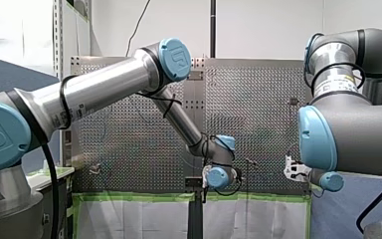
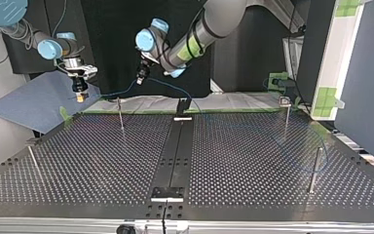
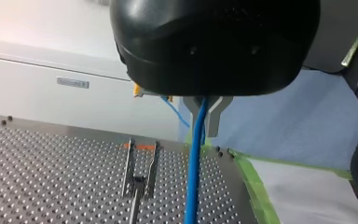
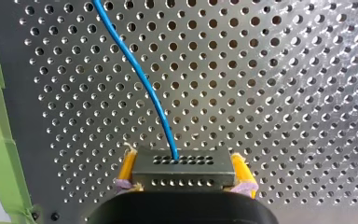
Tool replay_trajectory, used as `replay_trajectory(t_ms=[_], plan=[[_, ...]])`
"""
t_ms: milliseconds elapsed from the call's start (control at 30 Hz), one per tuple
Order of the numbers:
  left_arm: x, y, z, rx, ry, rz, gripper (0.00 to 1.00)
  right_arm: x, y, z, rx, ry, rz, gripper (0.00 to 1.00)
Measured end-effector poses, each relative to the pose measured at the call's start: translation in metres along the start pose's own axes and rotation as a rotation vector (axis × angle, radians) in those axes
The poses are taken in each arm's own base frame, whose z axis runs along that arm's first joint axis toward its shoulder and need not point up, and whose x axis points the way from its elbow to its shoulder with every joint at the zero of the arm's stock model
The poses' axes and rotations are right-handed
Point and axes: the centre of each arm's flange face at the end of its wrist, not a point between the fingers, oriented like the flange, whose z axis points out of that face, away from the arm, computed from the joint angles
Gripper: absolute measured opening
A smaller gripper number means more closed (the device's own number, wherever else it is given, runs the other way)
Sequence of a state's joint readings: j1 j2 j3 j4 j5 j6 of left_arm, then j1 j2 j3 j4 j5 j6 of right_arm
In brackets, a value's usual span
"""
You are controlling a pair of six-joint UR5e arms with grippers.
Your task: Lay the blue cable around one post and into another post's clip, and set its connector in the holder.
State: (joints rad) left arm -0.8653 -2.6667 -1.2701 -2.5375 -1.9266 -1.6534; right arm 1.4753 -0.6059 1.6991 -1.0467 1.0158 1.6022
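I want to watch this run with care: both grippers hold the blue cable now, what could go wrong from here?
The cable hangs in a short sag between my right gripper, shut on the connector, and my left gripper; if the arms move apart, the connector may pull loose. The trailing cable loops near a post at the top view's right and might snag there.

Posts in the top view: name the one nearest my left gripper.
The far post left of the black strip, nearly under my left gripper; the other three stand well away.
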Motion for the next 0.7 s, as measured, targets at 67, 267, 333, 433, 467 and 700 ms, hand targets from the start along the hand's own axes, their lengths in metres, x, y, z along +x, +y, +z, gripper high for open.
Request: replay_trajectory(t_ms=[67, 267, 333, 433, 467, 700], plan=[[0.000, -0.003, -0.002, 0.003, 0.000, 0.004, 0.01, 0.001, -0.001, 0.000, 0.008, 0.000, -0.001, 0.00], [-0.004, -0.010, -0.001, 0.012, -0.011, 0.004, 0.01, 0.017, 0.000, 0.002, 0.017, 0.011, -0.012, 0.00], [-0.009, -0.013, 0.001, 0.014, -0.020, 0.001, 0.01, 0.023, 0.000, 0.002, 0.018, 0.017, -0.015, 0.00], [-0.015, -0.015, 0.006, 0.015, -0.029, -0.005, 0.01, 0.030, 0.001, 0.002, 0.018, 0.023, -0.019, 0.00], [-0.016, -0.016, 0.006, 0.015, -0.030, -0.005, 0.01, 0.032, 0.002, 0.002, 0.018, 0.023, -0.020, 0.00], [-0.022, -0.013, 0.012, 0.009, -0.033, -0.020, 0.01, 0.033, 0.004, -0.001, 0.024, 0.020, -0.017, 0.00]])
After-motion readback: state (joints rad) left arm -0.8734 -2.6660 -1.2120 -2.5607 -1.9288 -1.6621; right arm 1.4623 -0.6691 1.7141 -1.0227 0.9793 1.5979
